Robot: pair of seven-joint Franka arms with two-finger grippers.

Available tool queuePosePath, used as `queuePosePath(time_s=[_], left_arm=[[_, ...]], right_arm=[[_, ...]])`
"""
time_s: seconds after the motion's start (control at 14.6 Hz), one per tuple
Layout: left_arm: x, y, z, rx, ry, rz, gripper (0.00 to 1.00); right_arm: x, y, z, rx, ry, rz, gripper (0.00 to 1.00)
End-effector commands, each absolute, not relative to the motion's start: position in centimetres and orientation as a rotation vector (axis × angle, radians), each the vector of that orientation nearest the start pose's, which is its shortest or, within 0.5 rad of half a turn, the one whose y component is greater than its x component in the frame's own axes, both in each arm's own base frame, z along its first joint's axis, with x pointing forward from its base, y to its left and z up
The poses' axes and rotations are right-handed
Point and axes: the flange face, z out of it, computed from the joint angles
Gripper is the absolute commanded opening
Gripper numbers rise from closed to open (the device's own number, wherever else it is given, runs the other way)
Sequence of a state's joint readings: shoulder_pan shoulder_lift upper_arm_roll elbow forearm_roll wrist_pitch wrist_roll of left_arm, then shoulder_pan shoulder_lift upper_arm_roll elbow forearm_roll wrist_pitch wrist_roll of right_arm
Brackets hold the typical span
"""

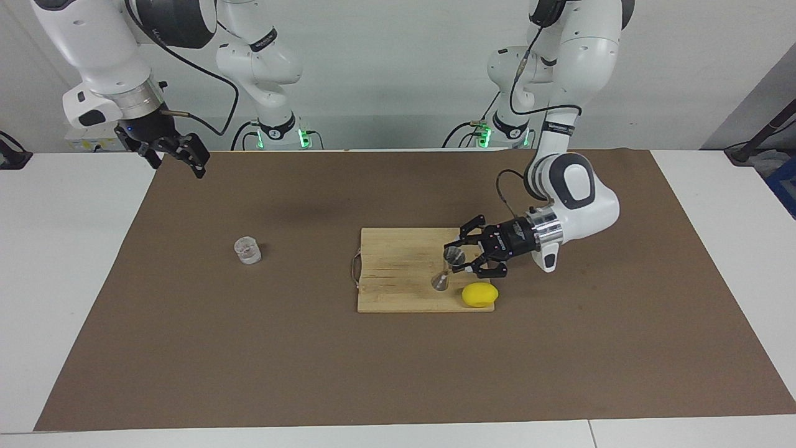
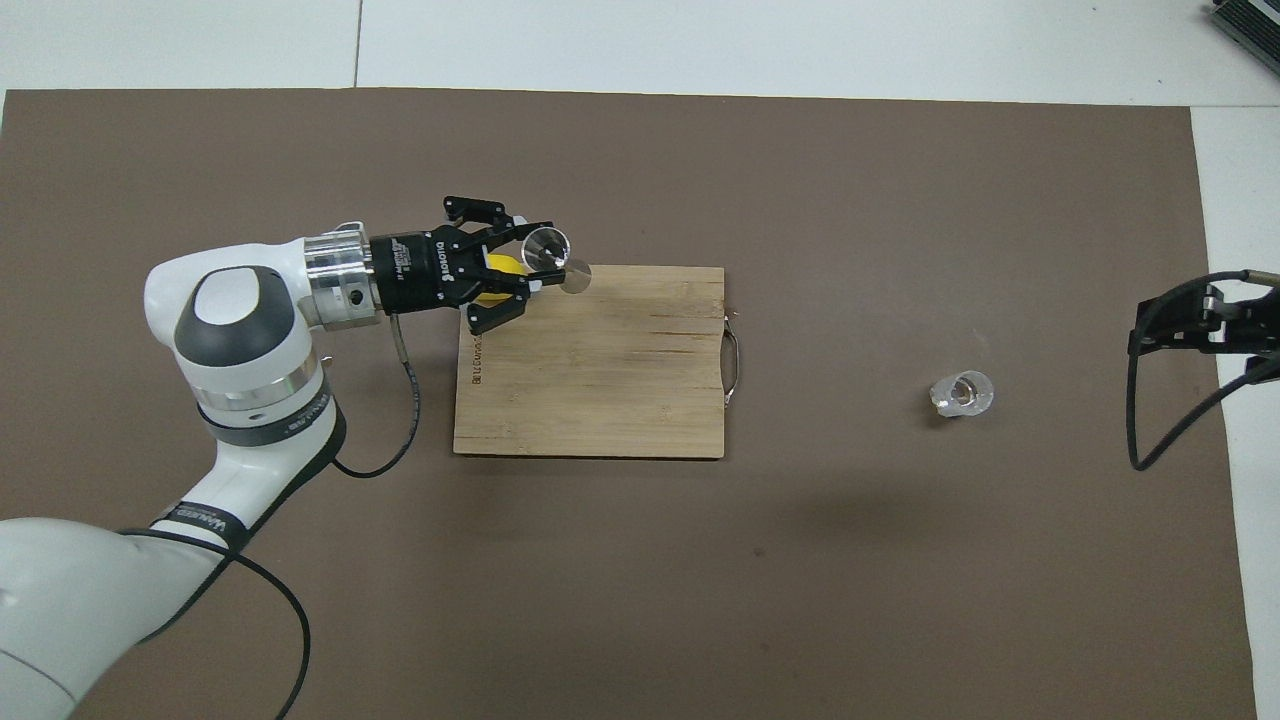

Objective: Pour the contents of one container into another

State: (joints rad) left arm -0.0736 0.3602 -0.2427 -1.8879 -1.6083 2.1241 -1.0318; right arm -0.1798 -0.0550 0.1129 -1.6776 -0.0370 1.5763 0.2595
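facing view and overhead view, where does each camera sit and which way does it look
Facing view: high across the table, looking at the robots; shows both arms, cut off at the top, the left gripper shut on the steel jigger over the cutting board, the right gripper open, waiting above the mat's edge.
Overhead view: high above the robots' end, looking forward and steeply down; shows the left arm and only the right gripper's tips.
Shared: board, lemon, jigger and glass cup, half a turn apart.
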Motion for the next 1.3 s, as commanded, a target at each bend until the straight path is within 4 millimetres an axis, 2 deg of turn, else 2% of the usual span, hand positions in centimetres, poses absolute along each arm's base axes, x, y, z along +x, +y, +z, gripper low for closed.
queuePosePath(time_s=[0.0,0.14,0.27,0.41,0.55,0.68,0.82,0.96,1.1,1.16,1.23], left_arm=[[59.0,-26.9,34.7,1.143,1.593,-1.043,0.00],[58.1,-29.0,34.1,1.121,1.634,-1.022,0.00],[56.9,-31.2,33.6,1.123,1.662,-1.005,0.00],[56.3,-32.2,32.8,1.131,1.692,-0.983,0.00],[55.8,-32.9,32.4,1.135,1.713,-0.960,0.00],[55.1,-33.9,31.7,1.153,1.730,-0.950,0.00],[55.0,-33.8,31.4,1.159,1.735,-0.950,0.00],[54.9,-33.8,31.3,1.163,1.737,-0.948,0.00],[54.7,-34.1,31.2,1.175,1.741,-0.936,0.00],[54.7,-34.1,31.2,1.176,1.743,-0.935,0.76],[54.7,-34.1,31.2,1.179,1.741,-0.935,1.00]], right_arm=[[52.9,-5.1,60.0,-3.083,0.736,0.071,1.00],[53.1,-5.3,59.5,-3.023,0.954,0.073,1.00],[53.3,-6.3,57.3,-2.910,1.150,0.155,1.00],[53.4,-8.2,55.8,-2.748,1.340,0.204,1.00],[54.0,-9.0,54.1,-2.643,1.488,0.228,1.00],[54.6,-8.9,52.2,-2.403,1.818,0.238,1.00],[55.4,-9.2,49.8,-2.324,1.846,0.316,1.00],[55.8,-12.3,47.0,-2.239,1.887,0.387,1.00],[55.1,-13.8,43.4,-2.156,1.893,0.432,1.00],[54.6,-14.4,41.6,-2.112,1.904,0.453,1.00],[54.4,-14.7,39.9,-2.057,1.911,0.491,1.00]])
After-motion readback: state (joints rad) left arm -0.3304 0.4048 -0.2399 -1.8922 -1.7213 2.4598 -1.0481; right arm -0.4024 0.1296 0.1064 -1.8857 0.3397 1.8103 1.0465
